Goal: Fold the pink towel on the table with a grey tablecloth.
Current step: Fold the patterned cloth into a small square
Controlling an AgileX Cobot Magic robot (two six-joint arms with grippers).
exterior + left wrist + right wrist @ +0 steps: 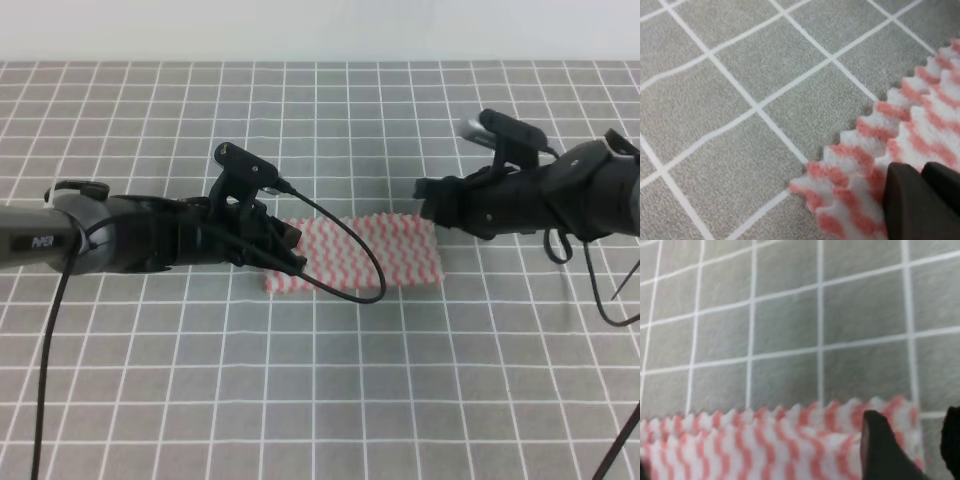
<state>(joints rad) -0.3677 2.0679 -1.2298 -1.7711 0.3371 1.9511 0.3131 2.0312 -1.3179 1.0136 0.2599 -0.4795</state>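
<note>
The pink towel [385,252] lies as a flat rectangle on the table with a grey tablecloth [320,380]. My left gripper [290,245] is at the towel's left end. In the left wrist view its two dark fingers [905,200] are closed together at the zigzag edge of the towel's upper layer [920,120], the left gripper [922,167] shut on that edge. My right gripper [425,192] hovers at the towel's far right corner. In the right wrist view it [912,427] is open, with the towel [765,445] corner between its fingers [880,447].
The grey grid cloth [740,100] stretches on all sides of the towel. A black cable [350,260] from the left arm loops over the towel's left half. More cables [600,300] hang at the right edge.
</note>
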